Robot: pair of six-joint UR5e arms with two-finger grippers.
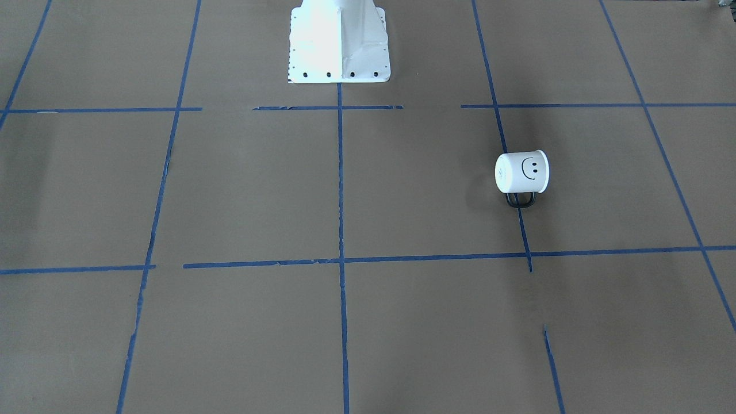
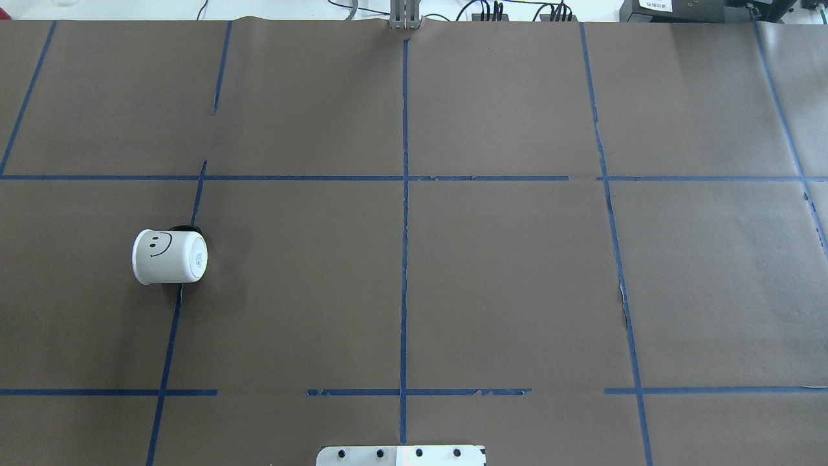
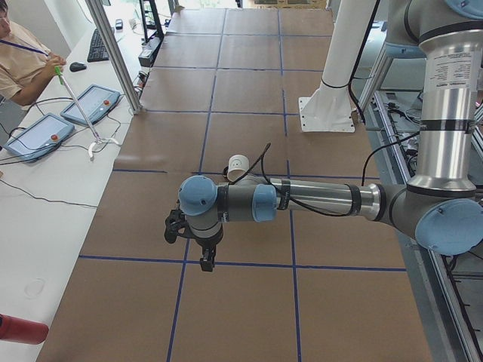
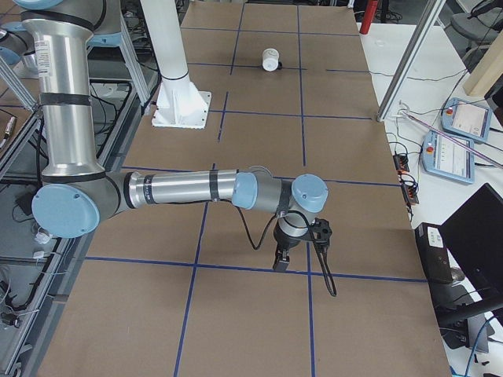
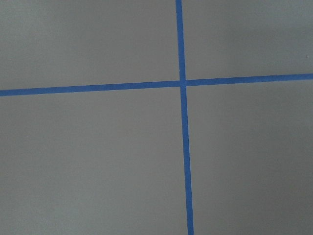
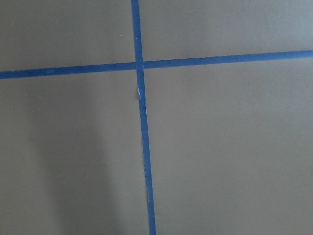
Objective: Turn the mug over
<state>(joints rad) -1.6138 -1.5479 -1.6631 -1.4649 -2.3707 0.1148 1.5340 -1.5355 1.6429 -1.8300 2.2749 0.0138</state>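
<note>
The white mug (image 1: pixel 522 172) with a black smiley face lies on its side on the brown table, on the robot's left half. It also shows in the overhead view (image 2: pixel 169 257). Its closed base faces the table's middle and its black loop handle (image 1: pixel 520 200) points away from the robot. It is small in the side views (image 3: pixel 238 164) (image 4: pixel 270 59). My left gripper (image 3: pixel 205 262) hangs above the table, well apart from the mug, and I cannot tell whether it is open. My right gripper (image 4: pixel 280 264) hangs over the far end, state also unclear.
The white robot pedestal (image 1: pixel 339 43) stands at the table's robot-side edge. Blue tape lines (image 2: pixel 404 194) grid the brown paper. A side bench with teach pendants (image 3: pixel 38 136) and an operator (image 3: pixel 19 53) lies beyond the far edge.
</note>
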